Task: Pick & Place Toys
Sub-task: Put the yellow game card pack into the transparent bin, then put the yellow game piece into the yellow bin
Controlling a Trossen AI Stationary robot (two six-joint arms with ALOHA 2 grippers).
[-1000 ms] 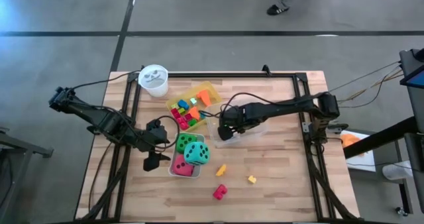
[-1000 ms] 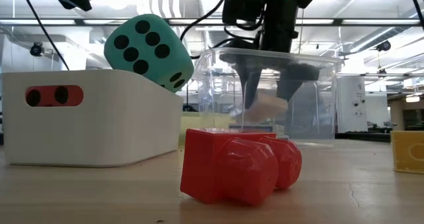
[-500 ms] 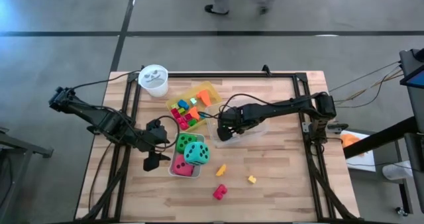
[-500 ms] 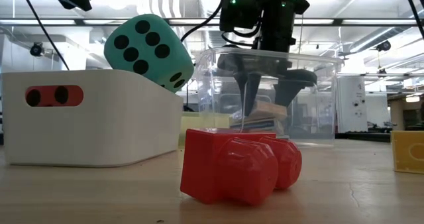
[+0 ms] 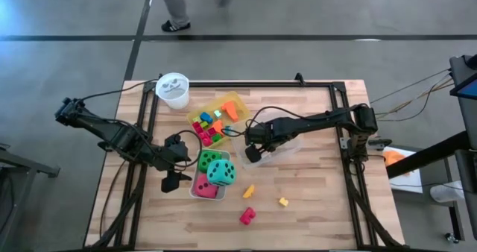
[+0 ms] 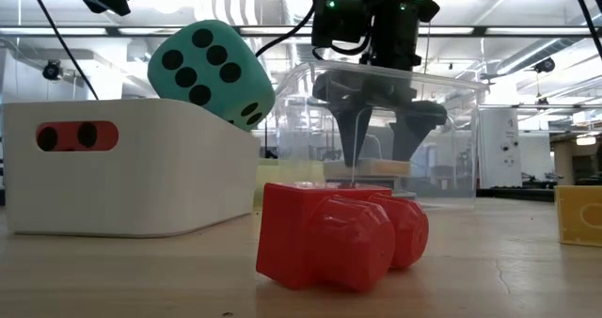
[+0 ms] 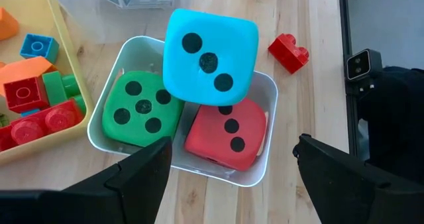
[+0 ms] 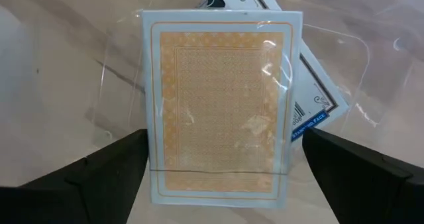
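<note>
Inside the clear box [image 6: 442, 139], orange card pack [image 8: 220, 105] lies flat, long axis between open right gripper [image 8: 225, 164] fingers.

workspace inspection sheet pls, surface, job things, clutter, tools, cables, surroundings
surface: wooden table, black frame.
job's things: three dice in white bin; blocks in yellow tray; red block and two yellow blocks loose; orange card pack atop another in clear box.
clutter: white cup.
grippers: left tool open beside bin; right tool open over card pack.
cables: black, along both arms.
surroundings: person walking past.
</note>
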